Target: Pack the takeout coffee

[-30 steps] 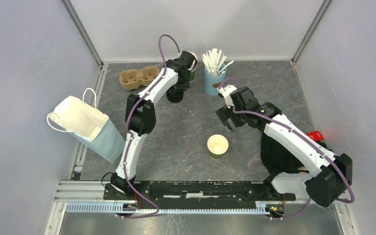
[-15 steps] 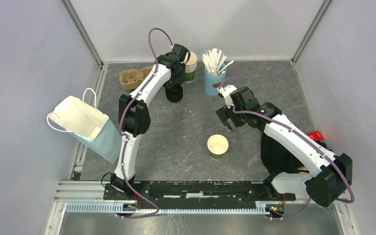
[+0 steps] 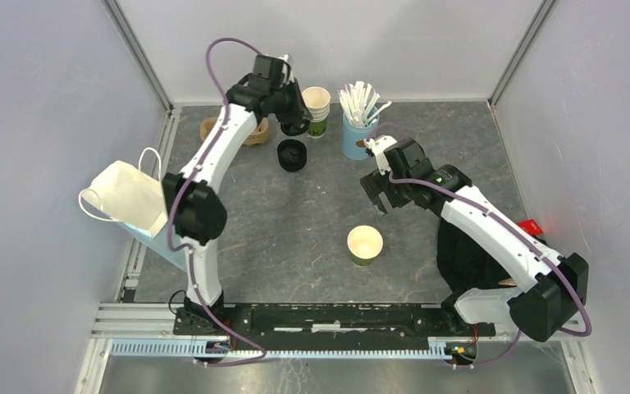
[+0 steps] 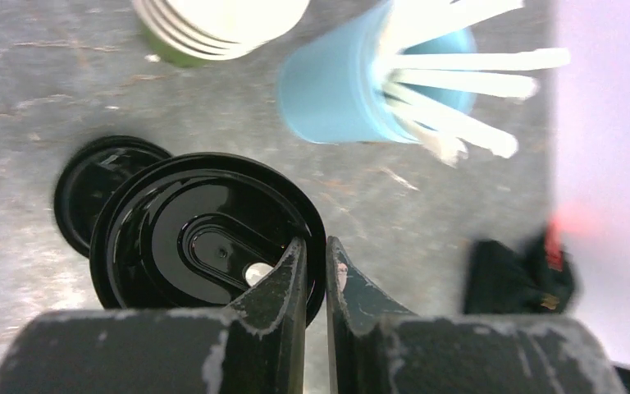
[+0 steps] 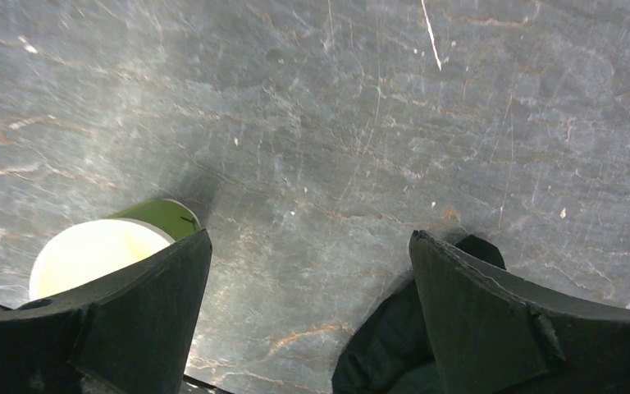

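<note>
grey stone-patterned table (image 3: 312,209), white booth walls on three sides.

far left: paper bag (image 3: 135,201) at the table's left edge, mouth open and facing up. judged the place the drink is meant to end up, parked out of the working area.

back left: cardboard cup carrier (image 3: 253,135), mostly hidden behind the left arm.

left gripper (image 4: 315,261): fingers nearly together, pinching the rim of one black lid (image 4: 197,246). the lid hangs roughly flat, clear above the stack of lids (image 4: 82,193), which sits on the table below it. an edge grip leaves the underside free, so the lid can likely be pressed onto a cup rim.

just right of that: stack of cups (image 3: 317,107), then blue holder (image 3: 358,135) full of white stirrers (image 3: 362,100). both are supplies lined up along the back wall.

centre: green cup (image 3: 365,245) upright on the table, lidless, cream inside showing, well apart from the held lid. the takeout coffee is therefore not yet assembled. step in hand is judged as bringing the lid over to it.

right gripper (image 5: 309,238): fingers spread wide, holding nothing, hovering behind and just right of the cup. probably waiting to take the lid from the left gripper.

near right: black cloth (image 3: 463,263) beside the right arm's base. purpose cannot be told.
</note>
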You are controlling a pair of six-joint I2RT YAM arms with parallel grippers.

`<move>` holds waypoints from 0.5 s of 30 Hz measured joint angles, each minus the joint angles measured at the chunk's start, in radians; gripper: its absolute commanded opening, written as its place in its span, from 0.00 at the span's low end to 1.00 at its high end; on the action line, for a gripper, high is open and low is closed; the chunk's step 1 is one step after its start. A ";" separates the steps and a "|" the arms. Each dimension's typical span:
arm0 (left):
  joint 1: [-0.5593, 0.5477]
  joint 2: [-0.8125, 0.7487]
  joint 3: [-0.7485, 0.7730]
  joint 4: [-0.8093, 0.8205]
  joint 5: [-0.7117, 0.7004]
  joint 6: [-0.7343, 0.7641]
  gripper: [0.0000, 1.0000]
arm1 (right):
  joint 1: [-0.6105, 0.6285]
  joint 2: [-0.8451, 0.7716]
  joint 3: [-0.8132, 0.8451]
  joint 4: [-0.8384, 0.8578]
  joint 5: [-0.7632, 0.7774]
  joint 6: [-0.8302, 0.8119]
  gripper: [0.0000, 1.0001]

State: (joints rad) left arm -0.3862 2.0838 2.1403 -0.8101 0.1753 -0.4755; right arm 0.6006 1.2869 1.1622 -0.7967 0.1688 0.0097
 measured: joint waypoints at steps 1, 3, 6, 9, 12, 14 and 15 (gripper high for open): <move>0.008 -0.046 -0.040 0.037 0.042 -0.027 0.12 | 0.000 0.003 0.016 -0.004 -0.005 0.010 0.98; 0.024 -0.134 -0.129 0.114 0.120 -0.087 0.12 | 0.000 0.003 0.052 -0.009 -0.016 0.024 0.98; 0.043 -0.261 -0.280 0.272 0.248 -0.202 0.13 | 0.000 0.003 0.148 -0.014 -0.058 0.049 0.98; 0.049 -0.367 -0.454 0.506 0.383 -0.375 0.13 | -0.001 -0.009 0.257 -0.001 -0.110 0.072 0.98; 0.048 -0.434 -0.626 0.829 0.489 -0.597 0.13 | -0.010 -0.055 0.315 0.061 -0.177 0.109 0.98; 0.048 -0.446 -0.710 1.056 0.542 -0.746 0.13 | -0.021 -0.101 0.319 0.119 -0.222 0.144 0.98; 0.047 -0.446 -0.742 1.170 0.562 -0.821 0.13 | -0.032 -0.123 0.317 0.147 -0.243 0.166 0.98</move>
State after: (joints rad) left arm -0.3389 1.6382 1.3983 0.3595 0.7376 -1.2968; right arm 0.5682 1.1641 1.4792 -0.6495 -0.0742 0.1753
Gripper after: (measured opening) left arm 0.164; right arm 0.982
